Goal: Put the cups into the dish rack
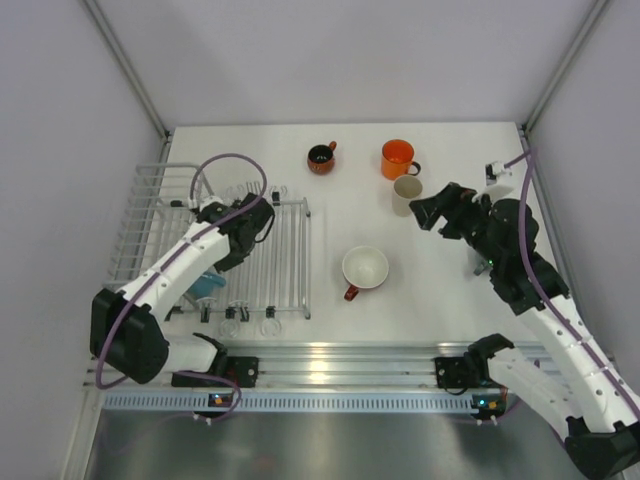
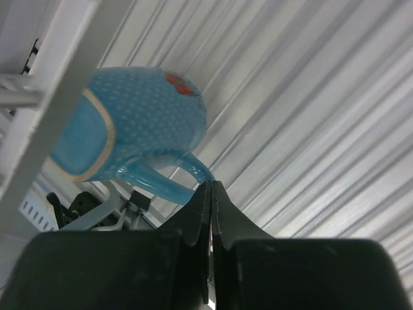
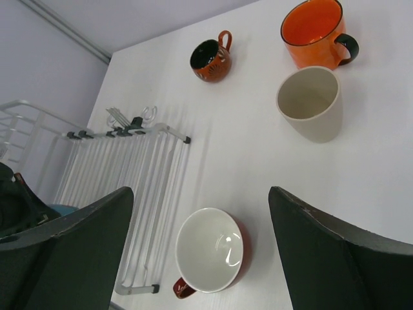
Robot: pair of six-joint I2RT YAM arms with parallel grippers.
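The grey-blue cup [image 1: 205, 287] lies on its side in the white dish rack [image 1: 288, 262]; the left wrist view shows its dotted body [image 2: 129, 123] and handle. My left gripper [image 1: 228, 262] is shut and empty, its tips [image 2: 211, 184] right at that handle. On the table stand the small dark red cup [image 1: 321, 158], the orange cup [image 1: 397, 158], the cream-beige cup [image 1: 406, 190] and the wide red cup [image 1: 365, 270]. My right gripper [image 1: 428, 213] is open and empty above the table beside the cream-beige cup; its wrist view [image 3: 200, 194] looks down on the wide red cup [image 3: 210, 250].
The rack's taller basket section [image 1: 145, 210] is at the left, by the wall. The right wrist view also shows the rack's slats [image 3: 129, 168], the dark red cup [image 3: 211, 59], orange cup [image 3: 312, 32] and cream-beige cup [image 3: 310, 103]. An aluminium rail [image 1: 340, 365] runs along the near edge.
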